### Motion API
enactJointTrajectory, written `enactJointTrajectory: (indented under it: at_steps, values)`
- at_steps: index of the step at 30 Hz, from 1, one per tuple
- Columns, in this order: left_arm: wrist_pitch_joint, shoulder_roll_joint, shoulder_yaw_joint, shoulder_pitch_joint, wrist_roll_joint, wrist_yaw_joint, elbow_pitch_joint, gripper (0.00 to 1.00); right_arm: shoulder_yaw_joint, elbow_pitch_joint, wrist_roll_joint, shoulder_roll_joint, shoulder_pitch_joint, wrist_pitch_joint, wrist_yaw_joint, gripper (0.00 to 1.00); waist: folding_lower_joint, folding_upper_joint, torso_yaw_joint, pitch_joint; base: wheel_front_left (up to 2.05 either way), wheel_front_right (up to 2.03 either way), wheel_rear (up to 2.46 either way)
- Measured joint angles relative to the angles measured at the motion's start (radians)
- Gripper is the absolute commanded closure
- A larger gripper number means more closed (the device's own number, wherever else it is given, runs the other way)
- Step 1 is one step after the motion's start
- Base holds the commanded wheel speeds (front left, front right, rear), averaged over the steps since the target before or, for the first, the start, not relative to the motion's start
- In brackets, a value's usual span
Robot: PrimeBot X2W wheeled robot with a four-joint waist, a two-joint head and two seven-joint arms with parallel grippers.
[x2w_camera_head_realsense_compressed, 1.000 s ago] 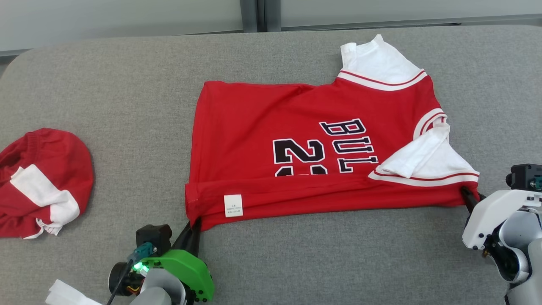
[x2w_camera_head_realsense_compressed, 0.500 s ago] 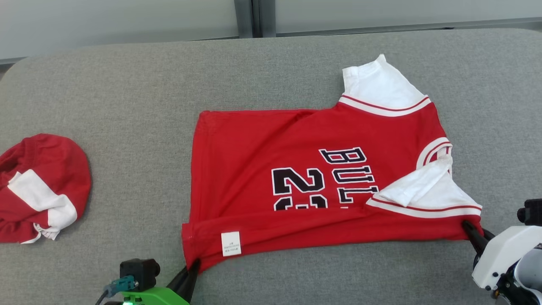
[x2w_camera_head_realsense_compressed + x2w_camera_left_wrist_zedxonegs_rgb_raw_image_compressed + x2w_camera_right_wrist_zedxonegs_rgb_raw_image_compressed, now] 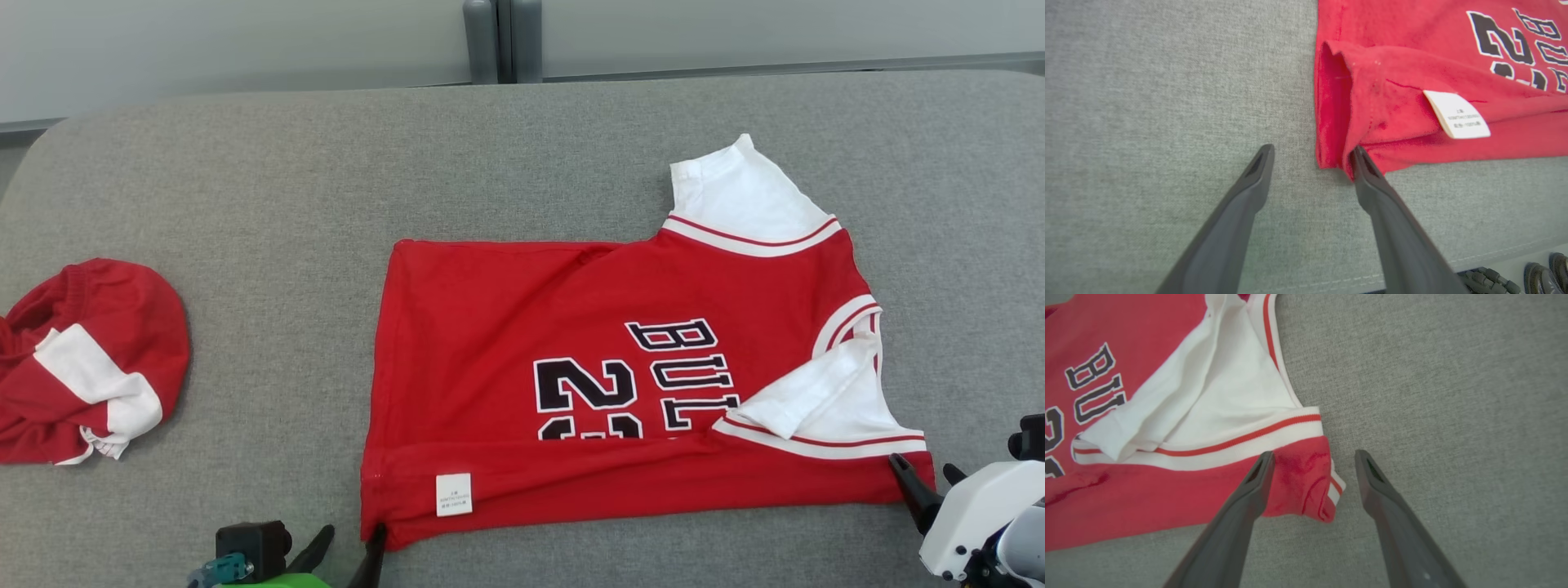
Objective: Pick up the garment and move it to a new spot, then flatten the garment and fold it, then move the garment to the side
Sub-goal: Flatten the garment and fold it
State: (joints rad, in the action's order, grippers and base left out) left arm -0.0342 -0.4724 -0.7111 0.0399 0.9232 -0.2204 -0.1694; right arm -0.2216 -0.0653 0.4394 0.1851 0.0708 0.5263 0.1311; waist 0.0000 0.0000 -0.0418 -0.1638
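You have the grey bench (image 3: 245,204) spanning the head view, its rounded far-left corner showing. The red jersey (image 3: 506,327) lies flat on the bench's right half, close to the near edge. Its hem faces the left end and its sleeves the right end, and the near long side is folded up over the black number and lettering. A second red-and-white garment (image 3: 90,359) sits crumpled at the left edge, well apart from the jersey.

Your left gripper (image 3: 1310,153) is at the jersey's near-left corner with its fingers spread wide and nothing clasped. One fingertip touches the corner of the fold; the other rests over bare bench. Your right gripper (image 3: 1314,455) is at the near-right corner, also spread and clamping nothing. The red corner lies between its fingers, against one of them.

One white sleeve (image 3: 816,400) is folded in over the chest, and the other (image 3: 735,192) points toward the far edge. A small white label (image 3: 454,494) sits on the fold near the left corner.
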Motion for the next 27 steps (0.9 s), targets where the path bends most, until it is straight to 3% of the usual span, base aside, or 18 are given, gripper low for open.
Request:
enactJointTrajectory:
  at_steps: [9,15,20,27]
  values:
    - [-0.095,0.007,0.099,-0.006,0.048,-0.009,0.005,0.0,-0.01,0.105,0.037,0.014,-0.003,-0.016,0.0,0.0,0.0,0.0,-0.007,0.027,0.0,0.0,0.0]
    - [-0.066,-0.026,0.14,0.095,0.047,-0.031,0.068,0.0,-0.008,0.141,0.013,0.068,-0.126,0.05,0.0,0.0,0.0,0.0,-0.003,0.014,0.0,0.0,0.0]
    - [0.025,0.003,0.118,0.292,0.016,-0.023,-0.002,0.0,0.069,0.049,0.007,0.1,-0.341,0.094,0.0,0.0,0.0,0.0,-0.002,-0.021,0.0,0.0,0.0]
    - [0.163,0.103,0.05,0.57,0.003,0.047,-0.223,0.0,0.141,-0.158,0.017,0.127,-0.651,0.079,0.0,0.0,0.0002,0.0,-0.007,-0.092,0.0,0.0,0.0]
